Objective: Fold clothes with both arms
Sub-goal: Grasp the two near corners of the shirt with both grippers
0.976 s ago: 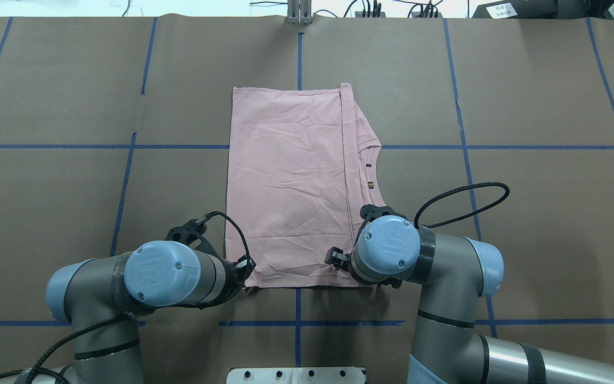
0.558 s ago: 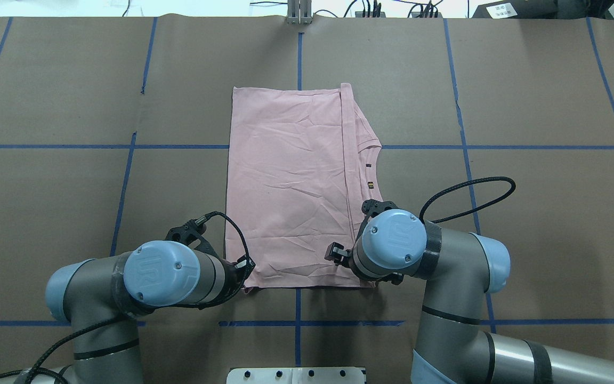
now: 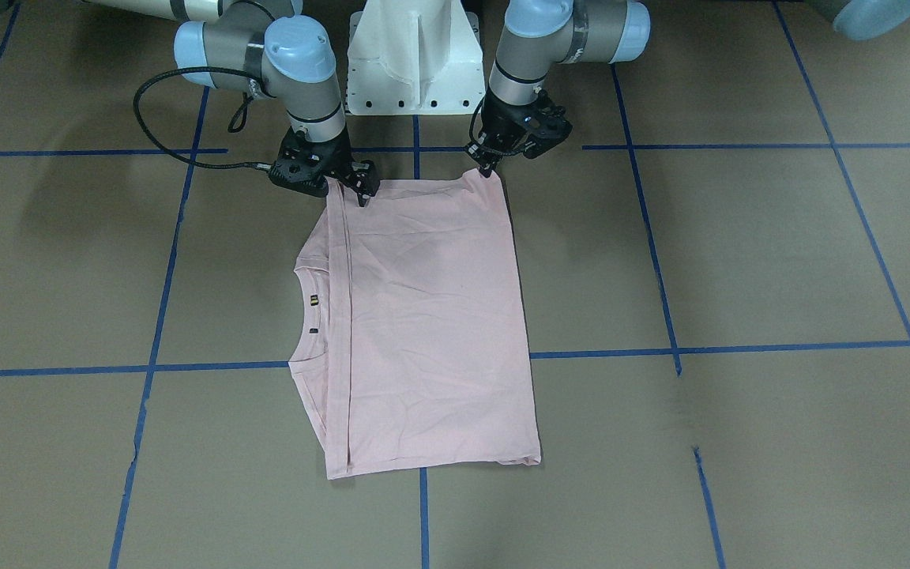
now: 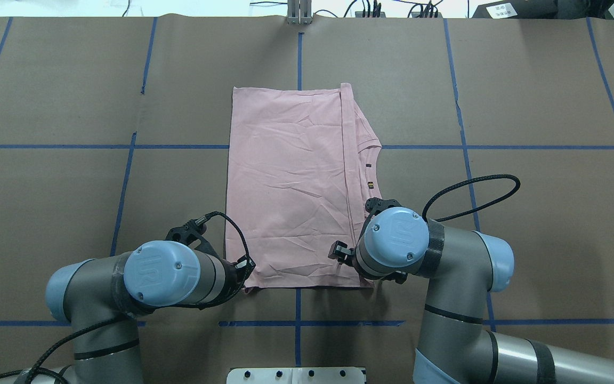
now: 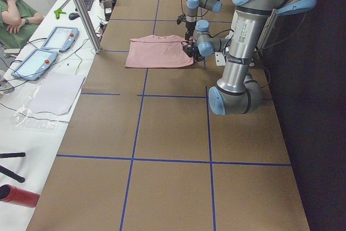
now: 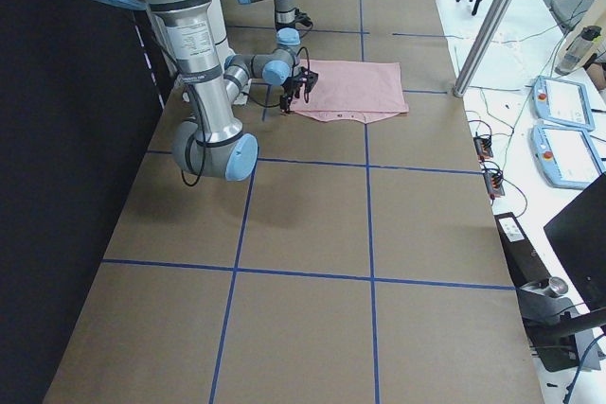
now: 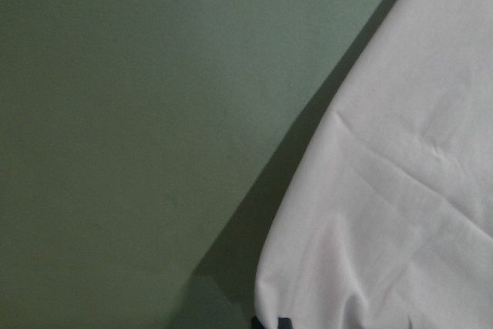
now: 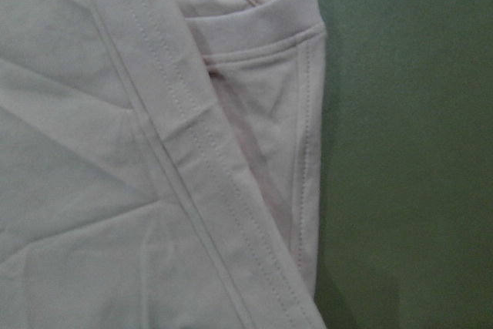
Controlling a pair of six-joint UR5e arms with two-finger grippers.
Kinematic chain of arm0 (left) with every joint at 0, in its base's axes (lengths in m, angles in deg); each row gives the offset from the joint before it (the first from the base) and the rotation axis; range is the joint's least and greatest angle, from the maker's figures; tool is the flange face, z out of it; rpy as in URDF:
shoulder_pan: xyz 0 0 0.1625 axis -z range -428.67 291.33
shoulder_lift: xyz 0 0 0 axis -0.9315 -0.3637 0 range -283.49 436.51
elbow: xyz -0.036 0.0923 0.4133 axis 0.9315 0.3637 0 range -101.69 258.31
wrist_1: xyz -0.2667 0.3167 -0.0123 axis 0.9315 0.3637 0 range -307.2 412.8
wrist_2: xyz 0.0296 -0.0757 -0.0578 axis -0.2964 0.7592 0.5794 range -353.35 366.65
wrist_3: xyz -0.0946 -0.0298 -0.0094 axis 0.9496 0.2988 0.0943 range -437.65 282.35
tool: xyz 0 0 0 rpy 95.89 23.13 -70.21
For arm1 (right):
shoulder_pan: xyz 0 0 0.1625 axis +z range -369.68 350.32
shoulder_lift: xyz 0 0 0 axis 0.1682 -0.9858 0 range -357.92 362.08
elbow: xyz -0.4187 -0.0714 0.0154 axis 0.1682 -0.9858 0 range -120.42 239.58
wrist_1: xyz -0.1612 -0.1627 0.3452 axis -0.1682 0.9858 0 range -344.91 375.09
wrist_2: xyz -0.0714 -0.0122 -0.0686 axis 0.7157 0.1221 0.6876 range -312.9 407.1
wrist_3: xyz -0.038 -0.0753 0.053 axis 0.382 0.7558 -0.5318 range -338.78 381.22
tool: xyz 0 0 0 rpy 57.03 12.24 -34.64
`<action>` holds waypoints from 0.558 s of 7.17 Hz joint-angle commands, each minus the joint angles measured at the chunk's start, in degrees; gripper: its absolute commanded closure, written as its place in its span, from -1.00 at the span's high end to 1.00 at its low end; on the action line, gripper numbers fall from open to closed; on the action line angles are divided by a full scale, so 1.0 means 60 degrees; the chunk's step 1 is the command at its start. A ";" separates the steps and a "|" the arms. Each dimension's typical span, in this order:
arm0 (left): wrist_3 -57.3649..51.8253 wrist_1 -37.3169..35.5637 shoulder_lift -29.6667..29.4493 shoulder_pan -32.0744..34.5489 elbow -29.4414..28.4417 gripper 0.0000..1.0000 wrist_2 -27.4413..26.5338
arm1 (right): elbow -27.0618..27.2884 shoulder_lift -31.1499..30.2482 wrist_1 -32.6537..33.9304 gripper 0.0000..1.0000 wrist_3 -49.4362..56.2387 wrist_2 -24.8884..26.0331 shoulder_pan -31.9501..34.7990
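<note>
Working on the brown table [image 4: 499,106], with the pink shirt [image 4: 285,186] lying flat near its middle, folded to a long rectangle, one short edge toward the robot. Judged to be the grasp before the next fold: taking both near corners so as to carry that edge over to the far one. Reaching in with the left arm [image 4: 94,288] at the near corner on its own side and the right arm [image 4: 461,256] at the other. Looks closed on its corner at the left gripper [image 3: 491,164], the cloth there standing a little off the table in the wrist view. Wide open at the right gripper [image 3: 360,190]; poised at the cloth just beside the folded-over hem [image 8: 200,190]. Get every layer between the fingers there, hem strip and whatever lies under it, before closing. Then lift both corners level and together, keep the edge taut between them, and lay it square on the far edge. Mind the collar [image 8: 262,28] side, where stacked layers could slip apart
</note>
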 commanded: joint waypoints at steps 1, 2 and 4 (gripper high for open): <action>0.0000 0.0000 0.0027 0.0000 0.0000 -1.00 -0.0010 | -0.0020 -0.0001 -0.0005 0.81 0.0001 0.0012 -0.0031; 0.0000 0.0000 0.0027 0.0000 0.0000 -1.00 -0.0011 | -0.0020 0.0014 -0.0005 0.37 0.0001 0.0026 -0.0046; 0.0000 0.0000 0.0027 0.0000 0.0000 -1.00 -0.0025 | -0.0049 0.0014 -0.0005 -0.79 0.0031 0.0027 -0.0046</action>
